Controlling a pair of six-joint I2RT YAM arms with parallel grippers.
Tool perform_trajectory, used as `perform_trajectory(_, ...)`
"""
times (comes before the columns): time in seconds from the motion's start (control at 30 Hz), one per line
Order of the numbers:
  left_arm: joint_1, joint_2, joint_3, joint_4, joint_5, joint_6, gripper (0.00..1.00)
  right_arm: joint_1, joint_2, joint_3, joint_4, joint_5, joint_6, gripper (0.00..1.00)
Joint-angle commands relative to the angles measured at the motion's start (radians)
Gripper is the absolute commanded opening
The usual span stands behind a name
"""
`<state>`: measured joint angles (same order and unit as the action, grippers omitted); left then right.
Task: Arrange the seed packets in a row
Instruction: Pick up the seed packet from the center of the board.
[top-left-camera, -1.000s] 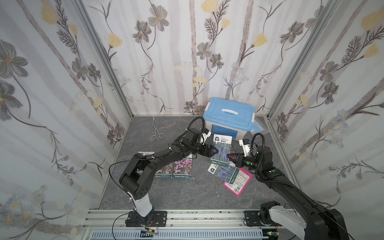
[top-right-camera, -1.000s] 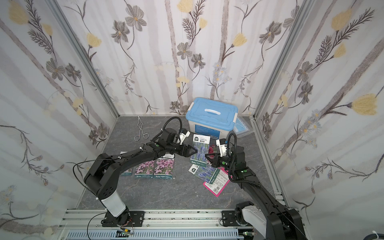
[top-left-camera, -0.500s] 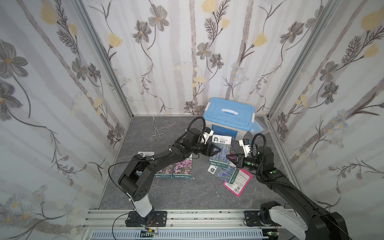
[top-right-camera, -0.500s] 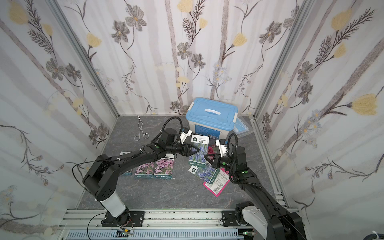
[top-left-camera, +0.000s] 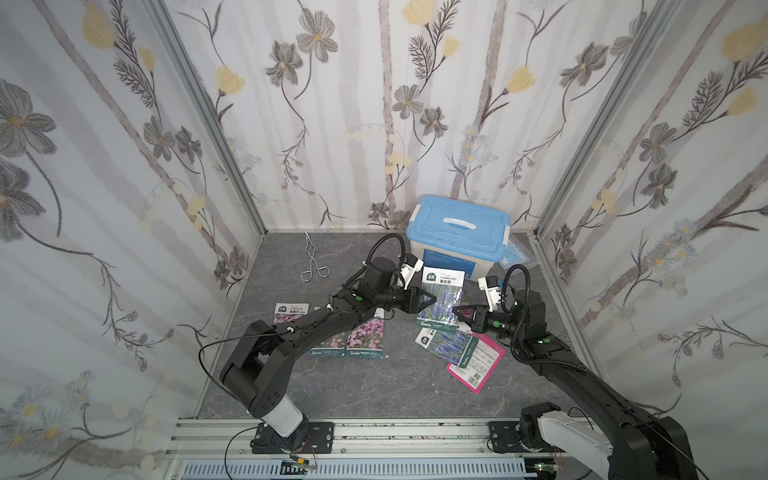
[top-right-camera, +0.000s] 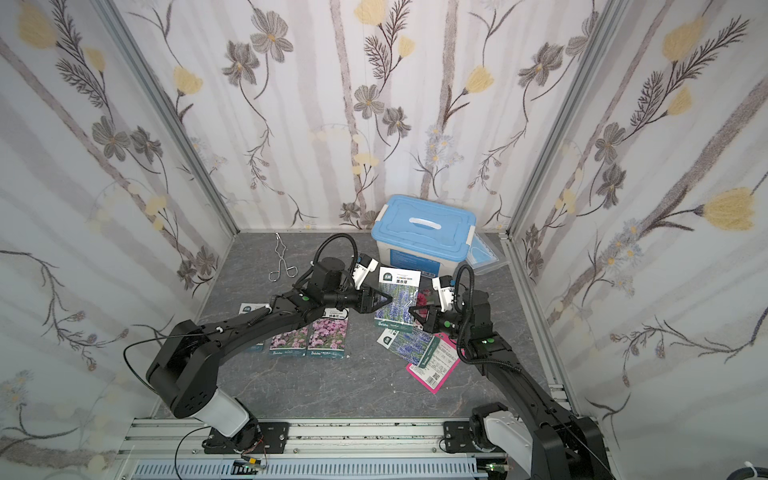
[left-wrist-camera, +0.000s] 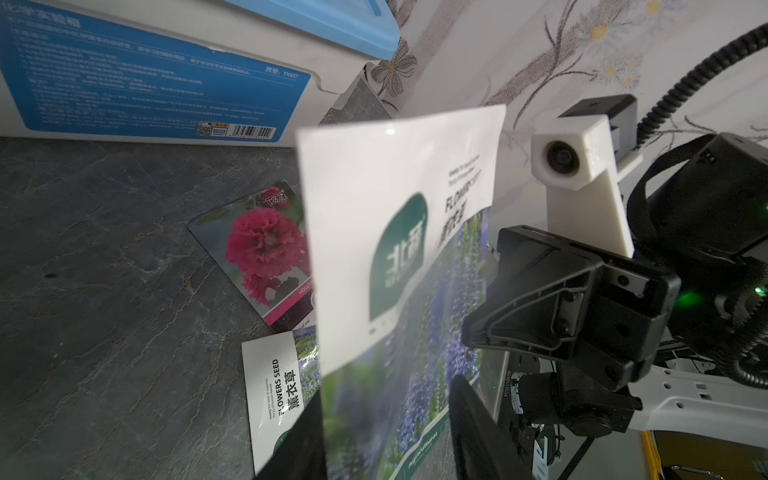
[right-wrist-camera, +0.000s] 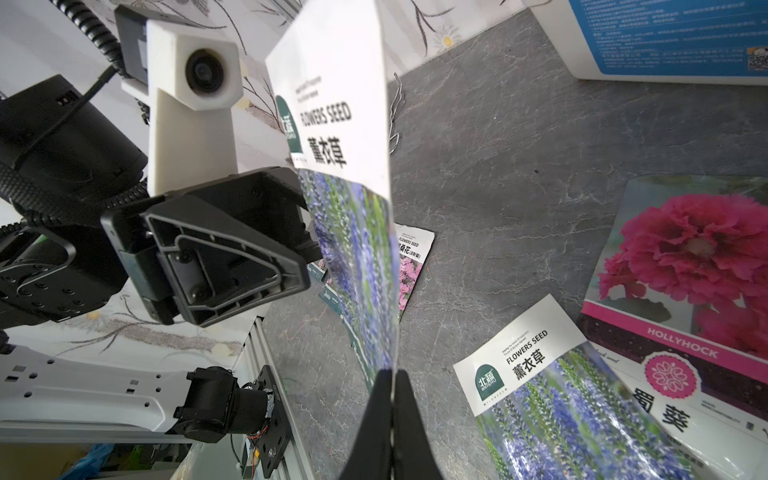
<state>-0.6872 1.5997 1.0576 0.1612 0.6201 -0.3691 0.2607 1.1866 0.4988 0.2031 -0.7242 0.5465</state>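
Currently the held lavender packet (top-left-camera: 441, 297) hangs off the floor between both arms. The right gripper (top-left-camera: 457, 312) pinches 1 edge. The left gripper (top-left-camera: 432, 298) has its jaws apart around the opposite edge.

Row status: 2 pink-flower packets (top-left-camera: 365, 337) lie side by side, and a 3rd packet (top-left-camera: 291, 309) is partly hidden by the arm.

Unplaced: second lavender packet (top-left-camera: 444, 343), pink-backed packet (top-left-camera: 478, 363), hollyhock packet (left-wrist-camera: 266, 249).

The blue-lidded box (top-left-camera: 478, 262) is closed, so its contents are not visible.

Lavender seed packet (top-left-camera: 442, 291) aloft, tilted
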Motion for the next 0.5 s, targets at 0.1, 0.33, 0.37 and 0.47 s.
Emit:
perform_trajectory(0.1,-0.005,-0.027,-0.017,0.005,-0.007,0.018,0.42,0.001,0.038,0.027,0.052,0.053,0.006,0.0)
perform_trajectory(0.33,-0.003,-0.028,-0.007,-0.017,-0.023,0.033,0.2,0.004,0.091,0.055,0.039,0.096,-0.011,0.0)
perform_trajectory(0.37,-0.003,-0.024,-0.002,-0.018,-0.026,0.034,0.16,0.007,0.095,0.058,0.035,0.101,-0.014,0.0)
perform_trajectory(0.47,-0.004,-0.003,0.015,-0.019,-0.025,0.03,0.07,0.021,0.101,0.071,0.016,0.122,-0.028,0.0)
